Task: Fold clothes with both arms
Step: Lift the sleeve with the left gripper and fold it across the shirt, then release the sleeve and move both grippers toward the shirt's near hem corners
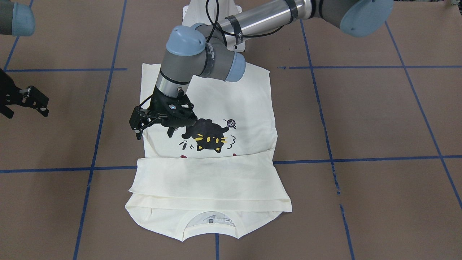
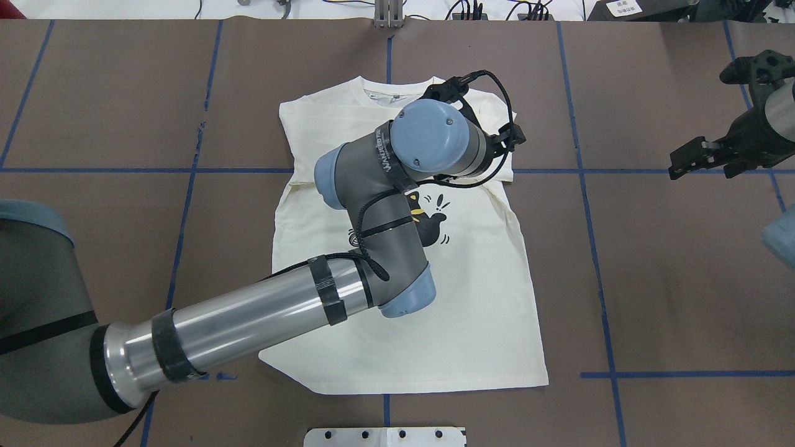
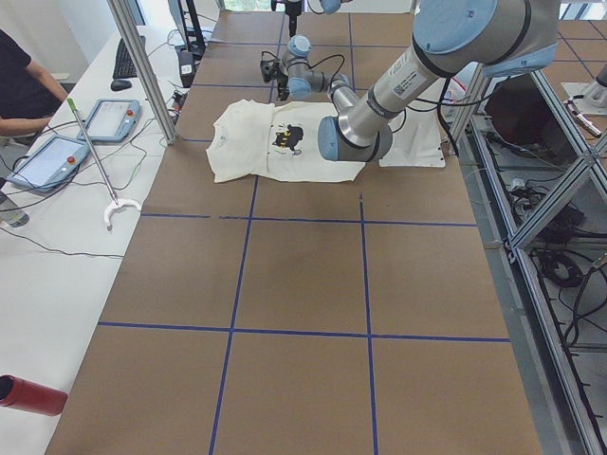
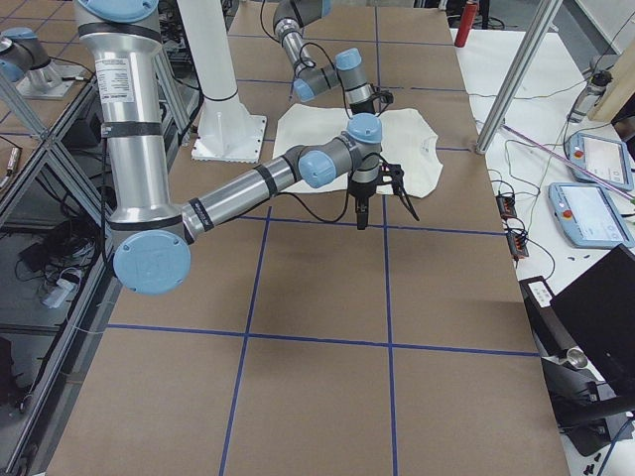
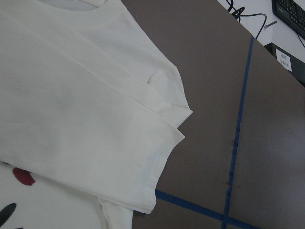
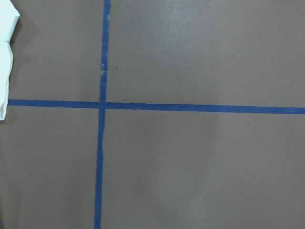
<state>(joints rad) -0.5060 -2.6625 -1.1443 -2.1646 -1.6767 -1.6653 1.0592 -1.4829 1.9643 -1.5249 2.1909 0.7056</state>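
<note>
Shirt place: The T-shirt (image 1: 216, 180) lies flat at the middle of the table (image 1: 379, 115), print side up. Its collar points to the operators' side and its hem to the robot's base.
Shirt fold: The sleeves lie across the chest as a layered band just beside the collar. The band covers most of the red lettering, and only small red bits show at its edge.
Shirt edges: In the left wrist view the cuff ends step one over the other, with neat stitched hems, close to a crossing of blue tape lines (image 1: 361, 158). The hem runs slightly slanted in the overhead view.
Left gripper: The left gripper (image 1: 154, 133) hangs at the shirt's edge on the robot's right side, just beside the cat print (image 1: 209, 136). Its jaws are spread wide and hold nothing. The tips do not touch the cloth.
Right gripper: The right gripper (image 2: 705, 162) is well apart from the shirt, over bare table on the robot's right. It is also spread and empty.
Room: Broad brown surface shows on both sides of the shirt and beyond the collar.
Materials: The shirt is soft matte cream cloth, smooth with faint creases. The table has a dull brown, paper-like top gridded with glossy blue tape. The arms are grey and silver tubes with light-blue caps, and their fingers are black and angular.
</note>
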